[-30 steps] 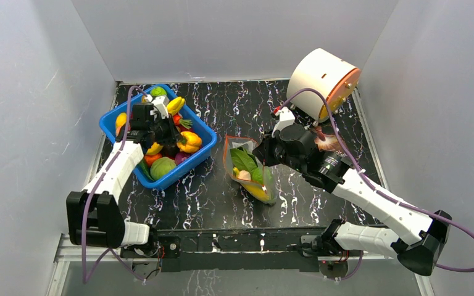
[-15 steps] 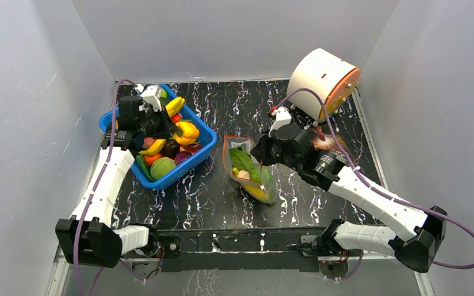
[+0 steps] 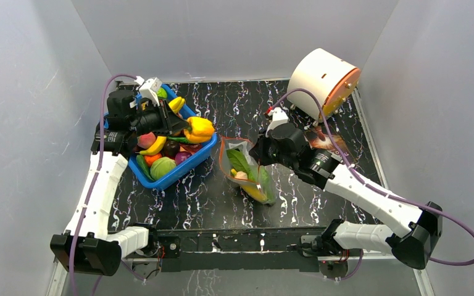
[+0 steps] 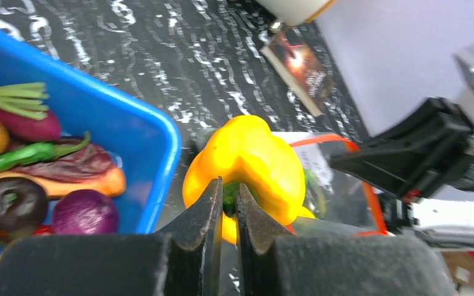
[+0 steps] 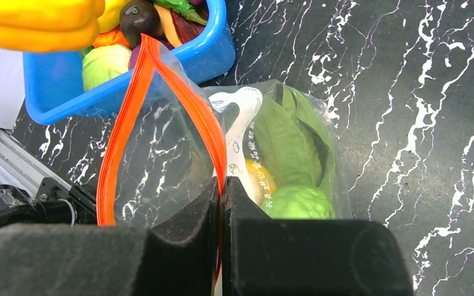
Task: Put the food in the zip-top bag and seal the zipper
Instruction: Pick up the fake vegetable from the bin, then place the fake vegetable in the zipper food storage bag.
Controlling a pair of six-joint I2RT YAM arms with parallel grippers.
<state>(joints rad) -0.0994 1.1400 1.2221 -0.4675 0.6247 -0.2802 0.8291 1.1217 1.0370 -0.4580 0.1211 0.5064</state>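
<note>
pepper [image 4: 253,157] in left fingers [image 4: 208,213] (bag [image 5: 160,157] open)

On the surface there is one blue basket [image 3: 188,163], one zip-top bag [image 3: 251,179], one white drum [image 3: 318,74] and one booklet [image 4: 299,65]. Two hands are in view, the left hand [image 4: 229,188] and the right hand [image 5: 220,185], along with one yellow bell pepper [image 4: 250,157], one green cabbage [image 3: 163,167] and one purple onion [image 4: 86,213].

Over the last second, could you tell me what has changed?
The left gripper, shut on the yellow bell pepper, has lifted it from the blue basket and carried it rightward toward the zip-top bag. The right gripper stays clamped on the zipper, holding the mouth open; basket unmoved.
</note>
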